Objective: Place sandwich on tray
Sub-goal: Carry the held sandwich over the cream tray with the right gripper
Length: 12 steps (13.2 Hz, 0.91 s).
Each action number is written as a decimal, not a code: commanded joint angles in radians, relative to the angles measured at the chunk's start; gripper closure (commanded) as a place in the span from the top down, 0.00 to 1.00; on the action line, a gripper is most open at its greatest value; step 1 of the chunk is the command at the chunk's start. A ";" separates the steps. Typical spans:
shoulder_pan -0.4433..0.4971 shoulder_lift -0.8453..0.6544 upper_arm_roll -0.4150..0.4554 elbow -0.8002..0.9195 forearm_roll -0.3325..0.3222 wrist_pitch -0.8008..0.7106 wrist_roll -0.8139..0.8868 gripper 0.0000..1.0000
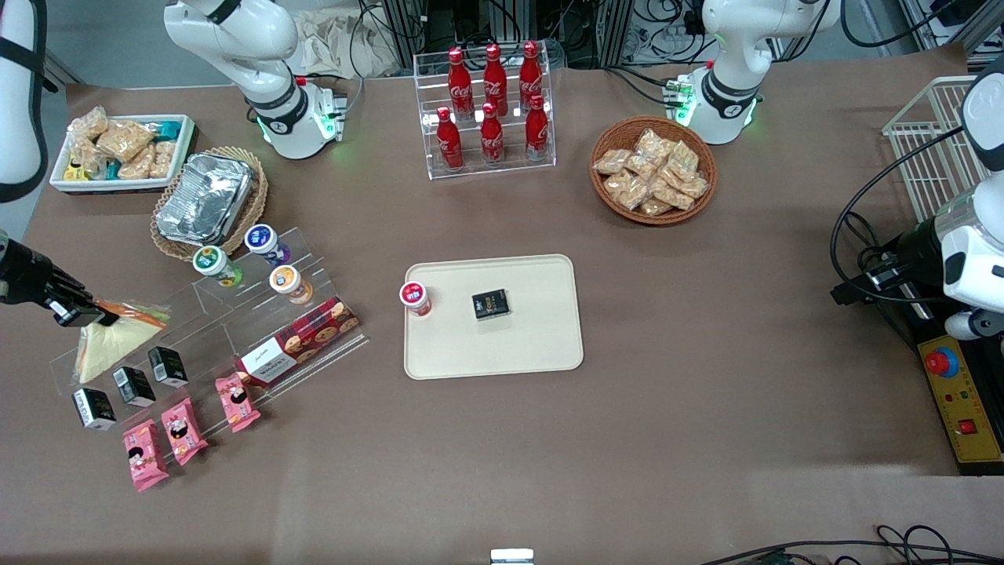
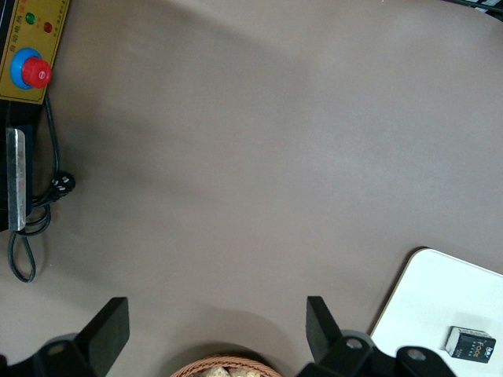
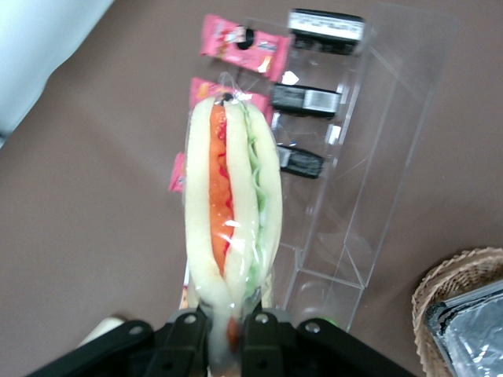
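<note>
The sandwich (image 1: 118,337), a wrapped triangular wedge of white bread with orange and green filling, hangs above the clear acrylic stand (image 1: 212,329) at the working arm's end of the table. My gripper (image 1: 78,315) is shut on its upper edge. In the right wrist view the sandwich (image 3: 232,204) hangs straight out from the gripper (image 3: 228,330), pinched between both fingers. The cream tray (image 1: 541,345) lies flat at the table's middle, with a red-lidded cup (image 1: 415,298) on its rim and a small black box (image 1: 491,304) on it. A tray corner shows in the left wrist view (image 2: 424,290).
The stand holds black boxes (image 1: 133,384), a cookie box (image 1: 298,344) and yoghurt cups (image 1: 267,243). Pink packets (image 1: 184,430) lie nearer the camera. A foil container in a basket (image 1: 205,200), a white snack bin (image 1: 121,153), a cola rack (image 1: 490,110) and a snack basket (image 1: 653,169) stand farther off.
</note>
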 commanded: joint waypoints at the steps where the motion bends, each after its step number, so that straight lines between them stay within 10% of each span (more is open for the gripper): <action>1: 0.043 0.010 -0.003 0.064 0.007 -0.046 -0.143 0.13; 9: 0.308 0.019 -0.006 0.182 -0.017 -0.151 -0.652 0.14; 12: 0.468 0.021 -0.006 0.180 -0.121 -0.154 -0.713 0.14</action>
